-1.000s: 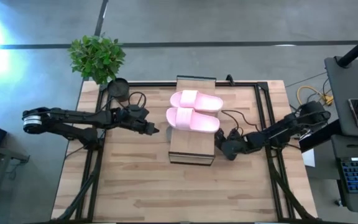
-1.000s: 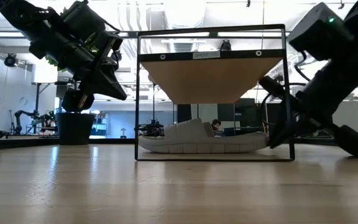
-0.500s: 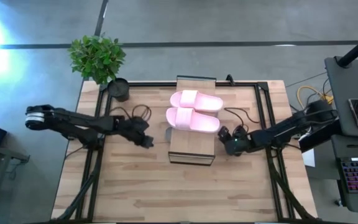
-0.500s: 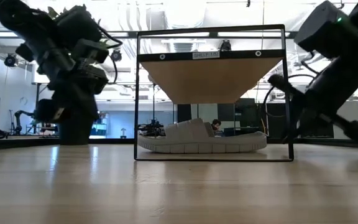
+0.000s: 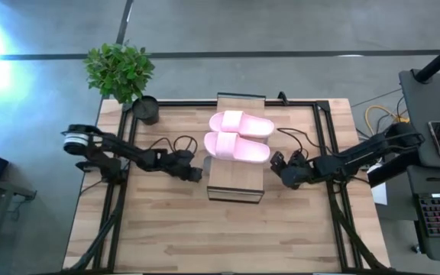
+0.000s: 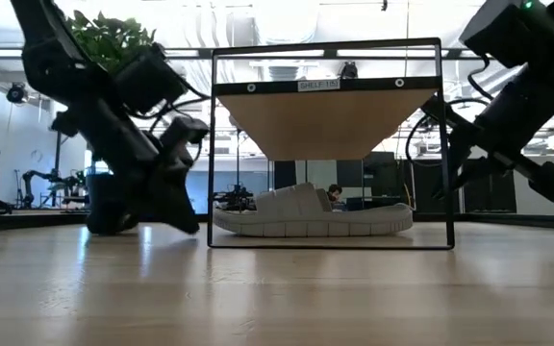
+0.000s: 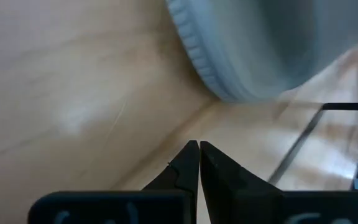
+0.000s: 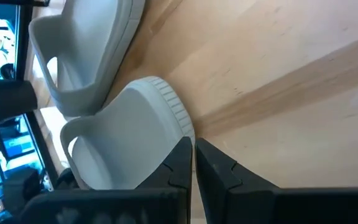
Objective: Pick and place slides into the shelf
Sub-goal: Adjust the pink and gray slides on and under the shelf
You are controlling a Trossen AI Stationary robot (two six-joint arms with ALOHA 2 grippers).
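Observation:
The shelf (image 5: pixel 235 183) stands mid-table, and both pale pink slides (image 5: pixel 239 135) lie side by side on its plank top. The two grey-green slides (image 6: pixel 311 216) rest sole-down on the table under it. In the right wrist view they show as a nearer slide (image 8: pixel 123 143) and a farther slide (image 8: pixel 86 56). My left gripper (image 5: pixel 197 174) (image 7: pixel 199 144) is shut, low at the shelf's left side, a short gap from a grey-green slide's rounded end (image 7: pixel 253 56). My right gripper (image 5: pixel 276 163) (image 8: pixel 193 144) is shut at the shelf's right side, tips at the nearer slide. My right gripper's shut fingertips (image 8: pixel 185 149) come slanting down from the table's right and stand right at the ribbed sole edge (image 8: pixel 178 112) of the nearer grey-green slide, which lies flat on the table. I cannot tell whether they touch it.
A potted plant (image 5: pixel 119 69) with a dark pot (image 5: pixel 145 109) stands at the table's far left corner. Black frame rails (image 5: pixel 117 191) run along both sides of the table. The shelf's thin black posts (image 6: pixel 210 154) flank its opening. Bare wood (image 5: pixel 228 233) lies toward the near edge.
My left gripper has come down from well above the table to just over it and moved right, toward the shelf's left side. My right gripper has drifted a little toward the far edge beside the shelf. The slides have stayed put.

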